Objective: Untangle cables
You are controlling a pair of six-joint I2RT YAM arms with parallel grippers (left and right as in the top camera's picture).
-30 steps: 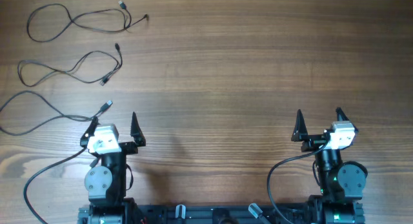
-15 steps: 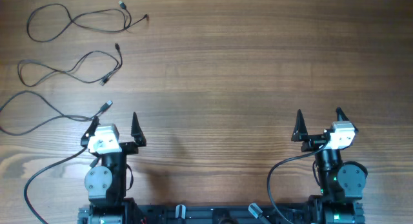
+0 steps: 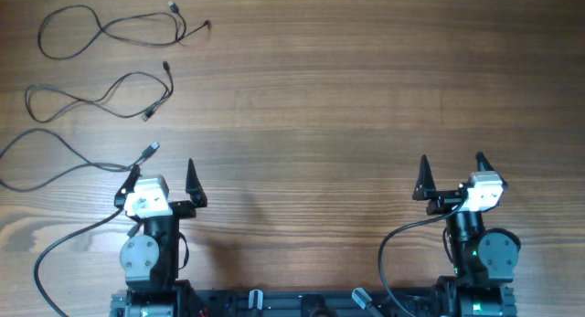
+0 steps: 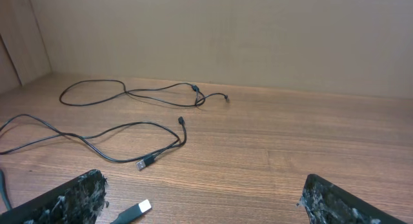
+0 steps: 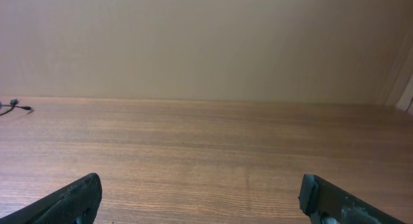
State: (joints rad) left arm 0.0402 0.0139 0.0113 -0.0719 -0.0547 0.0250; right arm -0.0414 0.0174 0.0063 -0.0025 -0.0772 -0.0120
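Observation:
Three thin dark cables lie apart as loose wavy strands at the table's left. The far cable [image 3: 110,26] [image 4: 129,93] is at the top left. The middle cable [image 3: 101,93] [image 4: 97,135] lies below it. The near cable [image 3: 64,157] ends in a silvery plug [image 4: 139,208] just ahead of my left gripper [image 3: 163,175] [image 4: 203,198]. That gripper is open and empty, near the front edge. My right gripper [image 3: 452,169] [image 5: 200,195] is open and empty at the front right, far from the cables.
A thicker black arm cable [image 3: 55,253] loops on the table left of the left arm base; another [image 3: 402,239] curves beside the right arm base. A beige wall [image 5: 206,43] stands behind the wooden table [image 3: 329,98].

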